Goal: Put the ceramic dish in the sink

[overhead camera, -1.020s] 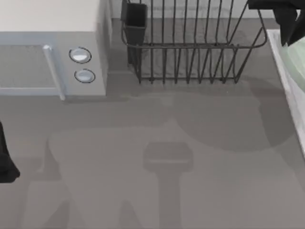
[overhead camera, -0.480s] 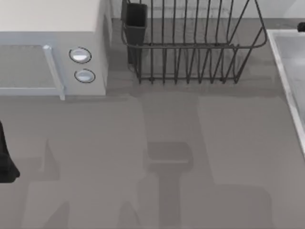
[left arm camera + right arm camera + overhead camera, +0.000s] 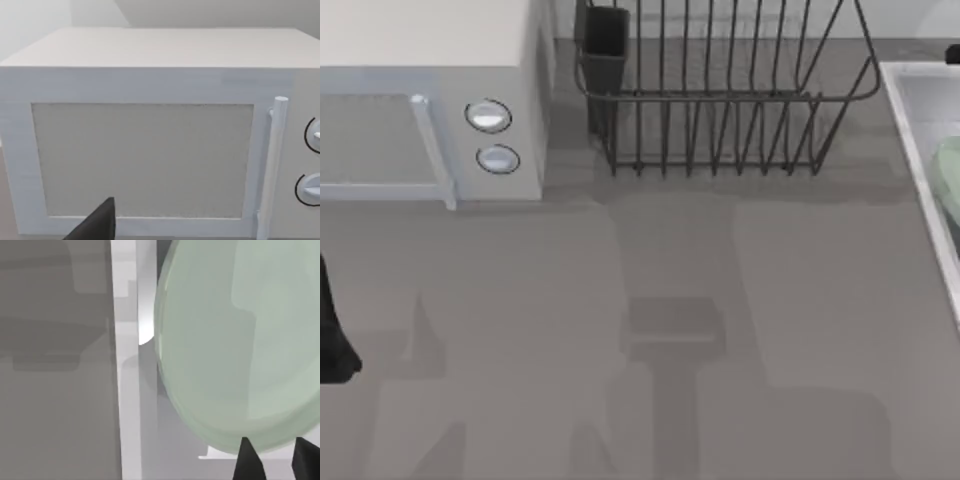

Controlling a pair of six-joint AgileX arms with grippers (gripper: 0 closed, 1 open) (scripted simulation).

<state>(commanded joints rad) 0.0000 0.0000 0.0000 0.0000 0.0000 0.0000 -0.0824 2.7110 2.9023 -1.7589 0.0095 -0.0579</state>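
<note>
— Grey worktop (image 3: 650,300) runs bare across the near part of the top view. What sits closest?

— Nearest, at the left edge, the dark bulk of the left arm, parked; in its wrist view one dark tip of the left pincer (image 3: 97,225) shows in front of the white microwave (image 3: 430,100), and I cannot tell whether it is spread or pressed together.

— And the ceramic dish?

— Farther back and at the right edge, the ceramic dish (image 3: 950,175) shows as a pale mint sliver inside the sink (image 3: 910,140). The right wrist view looks down on the ceramic dish (image 3: 240,345) over the sink's pale rim (image 3: 127,390), with the right pincer (image 3: 272,460) at the plate's edge: two dark fingertips (image 3: 247,460) with a gap between them, standing apart. Whether they touch the rim I cannot tell.

— How would it handle?

— I judge it stiff, fairly heavy for its thinness, glossy and so slippery, and liable to chip against the basin wall. The shallow raised rim is the only sensible hold, one finger above and one below, since the flat face gives nothing to pinch.

— Beyond that?

— Farthest back, the black wire dish rack (image 3: 720,100) stands between microwave and sink.
</note>
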